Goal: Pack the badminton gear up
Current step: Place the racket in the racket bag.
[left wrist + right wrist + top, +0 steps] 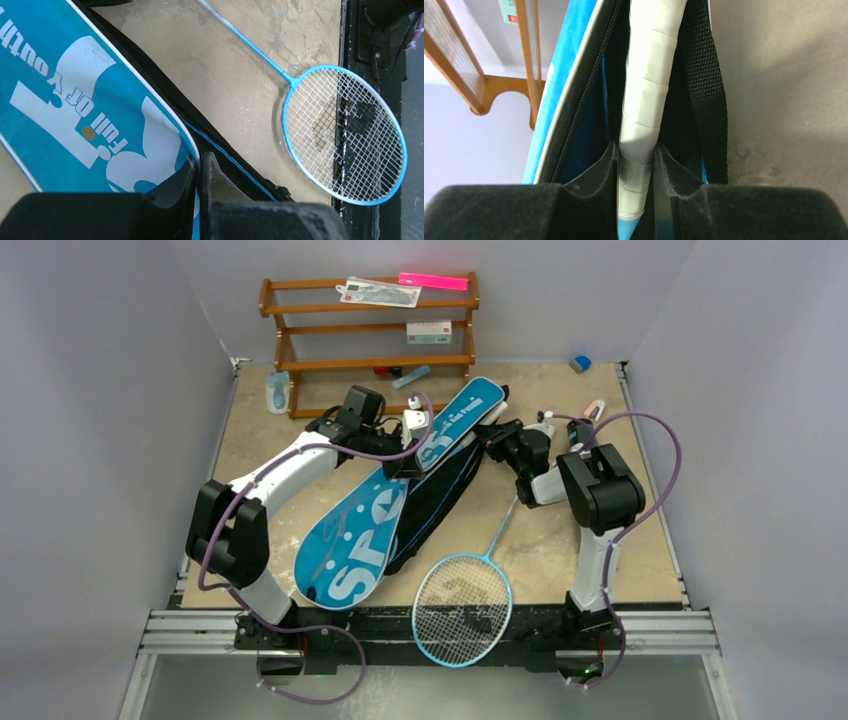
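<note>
Two arms work one blue bag [350,540] on the table [545,540]. The left gripper [199,160] pinches its flap edge, while the right gripper [635,149] clamps the white handle of one racket [649,75] inside the open bag. A second racket [462,610] lies beside it.

Left arm [292,466] and right arm [600,495] in white tubular links, boxy black joint housings, looping purple cables [676,462], matte black wedge fingers [594,172], edges scuffed grey.
</note>
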Robot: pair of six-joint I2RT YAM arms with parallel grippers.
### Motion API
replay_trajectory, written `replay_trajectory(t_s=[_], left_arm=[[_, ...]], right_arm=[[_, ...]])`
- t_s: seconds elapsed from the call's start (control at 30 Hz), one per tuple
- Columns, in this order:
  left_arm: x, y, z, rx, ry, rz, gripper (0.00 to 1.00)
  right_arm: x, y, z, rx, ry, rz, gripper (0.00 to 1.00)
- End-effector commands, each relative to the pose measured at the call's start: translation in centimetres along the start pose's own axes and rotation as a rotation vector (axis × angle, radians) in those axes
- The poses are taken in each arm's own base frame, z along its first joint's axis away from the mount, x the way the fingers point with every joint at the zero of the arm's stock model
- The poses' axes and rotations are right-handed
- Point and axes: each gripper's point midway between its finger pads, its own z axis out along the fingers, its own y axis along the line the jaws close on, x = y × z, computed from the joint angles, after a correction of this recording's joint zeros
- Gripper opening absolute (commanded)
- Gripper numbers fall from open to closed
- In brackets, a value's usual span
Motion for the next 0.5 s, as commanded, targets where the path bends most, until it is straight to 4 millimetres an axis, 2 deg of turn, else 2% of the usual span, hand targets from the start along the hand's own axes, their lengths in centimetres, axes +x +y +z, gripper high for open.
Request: replay_trajectory(t_s=[0.0, 0.17, 0.3, 0.47], left_arm=[[-0.9, 0.1, 1.2, 0.036, -0.036, 0.102, 0.00], [0.7, 3.0, 2.6, -0.059, 0.036, 0.086, 0.00], [0.5, 3.0, 3.0, -0.059, 0.031, 0.121, 0.00], [-0.2, 3.6, 2.4, -0.135, 0.016, 0.181, 0.00]], right_arm=[[-0.5, 5.6, 0.5, -0.217, -0.057, -0.102, 0.18], [1.4, 5.5, 0.7, -0.217, -0.040, -0.122, 0.17], [2.6, 4.9, 1.4, -0.207, -0.008, -0.104, 0.16], [2.8, 4.1, 1.7, -0.176, -0.002, -0.101, 0.16]])
